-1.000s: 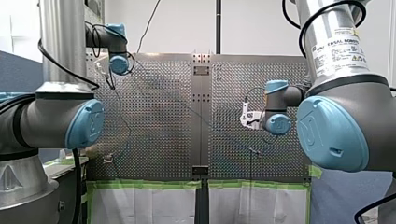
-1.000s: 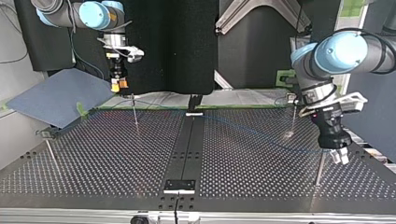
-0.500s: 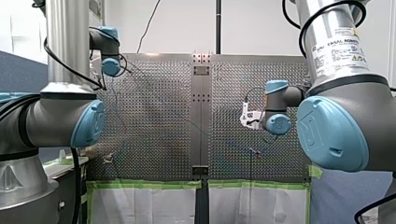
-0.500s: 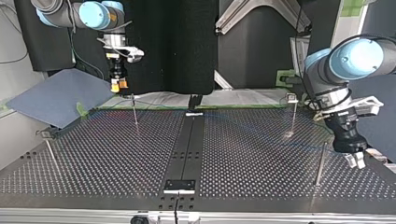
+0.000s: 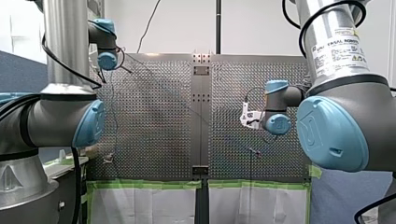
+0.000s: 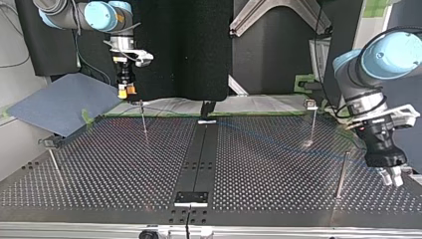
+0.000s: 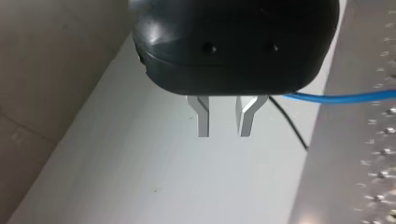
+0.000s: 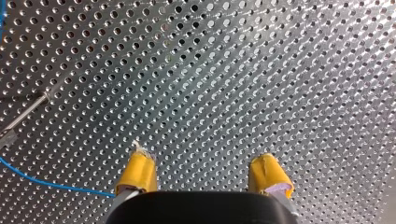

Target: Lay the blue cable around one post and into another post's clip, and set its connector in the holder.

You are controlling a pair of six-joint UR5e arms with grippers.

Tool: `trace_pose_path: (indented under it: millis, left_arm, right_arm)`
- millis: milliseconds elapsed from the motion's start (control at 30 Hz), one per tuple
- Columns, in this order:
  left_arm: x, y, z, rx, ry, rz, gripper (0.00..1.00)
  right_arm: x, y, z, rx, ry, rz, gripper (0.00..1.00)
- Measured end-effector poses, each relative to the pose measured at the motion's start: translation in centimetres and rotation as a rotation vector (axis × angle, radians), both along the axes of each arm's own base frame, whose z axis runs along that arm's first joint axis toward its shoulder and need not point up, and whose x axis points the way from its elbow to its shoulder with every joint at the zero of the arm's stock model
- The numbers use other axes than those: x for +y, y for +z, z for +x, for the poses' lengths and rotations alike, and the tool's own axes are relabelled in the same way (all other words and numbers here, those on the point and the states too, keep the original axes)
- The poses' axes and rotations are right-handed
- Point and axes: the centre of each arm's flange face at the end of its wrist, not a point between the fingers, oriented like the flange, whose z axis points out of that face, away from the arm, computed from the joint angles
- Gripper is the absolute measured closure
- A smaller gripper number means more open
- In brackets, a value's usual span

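Seemingly mid-routing, my left gripper [image 7: 224, 134] is showing jaws barely apart, grip on the blue cable [image 7: 336, 97] unclear; my right gripper [image 8: 203, 159] is gaping empty; wrapping the post [image 6: 341, 173] will need tension.

The perforated table [image 6: 278, 169] is of metal, with a plain dark strip [image 6: 198, 149] along its middle. Green tape [image 5: 140, 184] runs along one edge, and white sheets [image 5: 149, 205] hang under it. At the top view's left, a blue-grey mat [image 6: 59, 102] lies beside the table.

The blue cable [image 7: 336, 97] passes behind my left end effector [image 7: 224, 135], so its end is hidden.
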Motion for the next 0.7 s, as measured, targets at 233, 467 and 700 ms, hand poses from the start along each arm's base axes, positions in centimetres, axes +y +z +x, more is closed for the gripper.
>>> trace_pose_path:
  millis: [233,467,700]
  left_arm:
    - [0.6,-1.4,1.2,0.014,0.000,-0.002,0.60]
    - [1.9,-2.1,2.0,0.000,0.008,-0.014,0.60]
    - [2.9,-2.6,2.6,0.000,0.016,-0.014,0.60]
  right_arm:
    - [0.0,0.0,0.1,0.000,0.002,-0.001,0.00]
    - [0.2,0.0,0.3,0.000,0.006,0.000,0.00]
    - [0.2,0.0,0.3,0.001,0.007,0.001,0.00]
